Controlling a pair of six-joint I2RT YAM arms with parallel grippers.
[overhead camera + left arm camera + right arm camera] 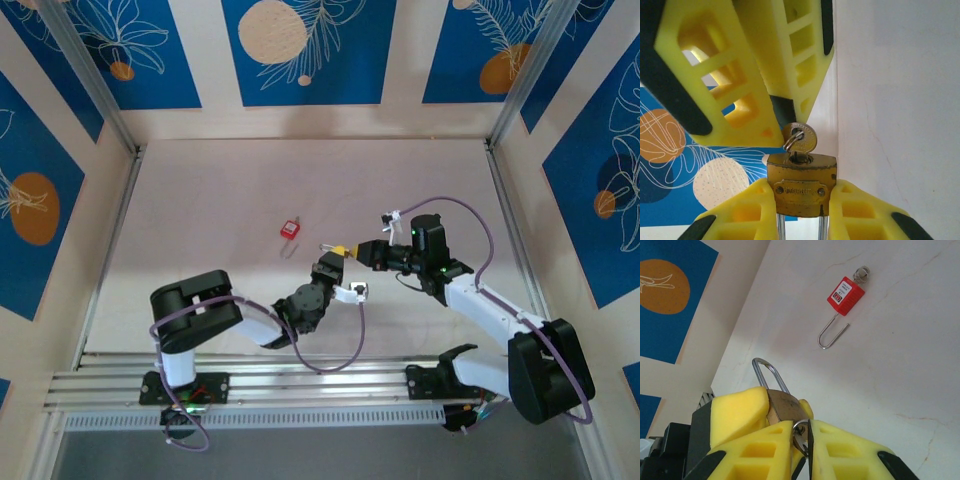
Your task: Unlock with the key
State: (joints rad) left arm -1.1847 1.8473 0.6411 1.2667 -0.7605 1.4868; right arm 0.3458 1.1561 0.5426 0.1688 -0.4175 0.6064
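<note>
A worn brass padlock (801,185) is held off the table, and my left gripper (801,212) is shut on the sides of its body. Its steel shackle (767,372) points away from the right wrist camera. The key (801,137) sits in the keyhole with a ring through its head. My right gripper (802,440) is part open around the key's head (801,434), its yellow fingers (740,75) meeting the lock end-on. From above, both grippers (328,264) (354,251) join at the padlock (331,248) mid-table.
A red padlock (289,229) (845,296) with an open shackle and a key ring lies on the table left of and beyond the grippers. Blue patterned walls and metal posts enclose the table on three sides.
</note>
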